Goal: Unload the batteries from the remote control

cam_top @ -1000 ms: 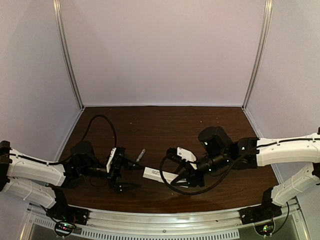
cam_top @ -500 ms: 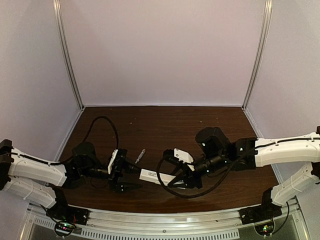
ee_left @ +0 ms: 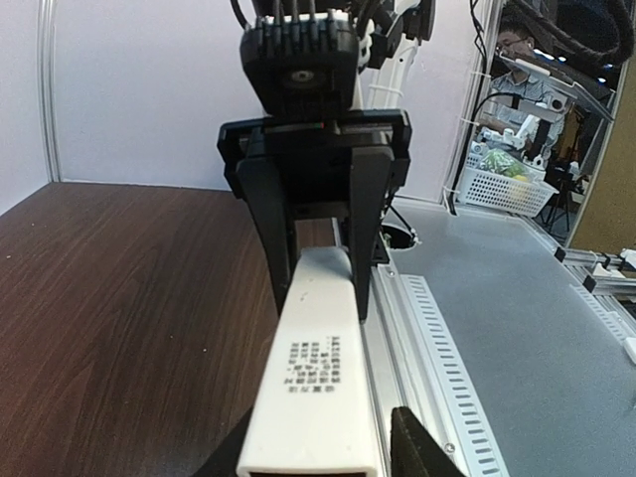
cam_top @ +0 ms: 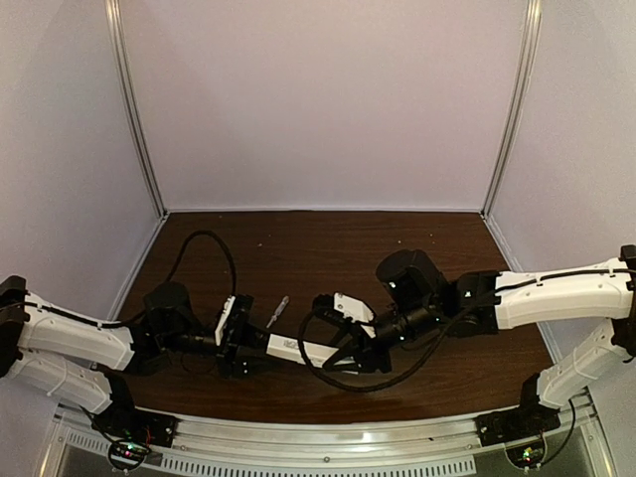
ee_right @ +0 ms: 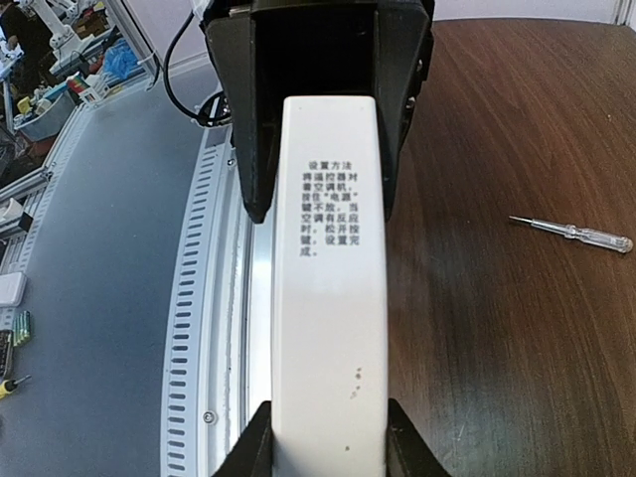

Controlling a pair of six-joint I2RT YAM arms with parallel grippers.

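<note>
The remote control, a slim white bar with small black print on its upper face, hangs level just above the brown table, between the two arms. My right gripper is shut on its right end; in the right wrist view the fingers press both long sides of the remote control. My left gripper straddles the left end, its jaws drawn in close. In the left wrist view a thin gap shows beside the remote control at one finger. The batteries are hidden.
A thin pale-handled screwdriver lies on the table behind the remote, also seen in the right wrist view. The slotted metal rail runs along the near table edge. White walls enclose the back and sides.
The right arm carried the remote leftward, and its left end slid between the left gripper's fingers. The left jaws have narrowed markedly around it.
</note>
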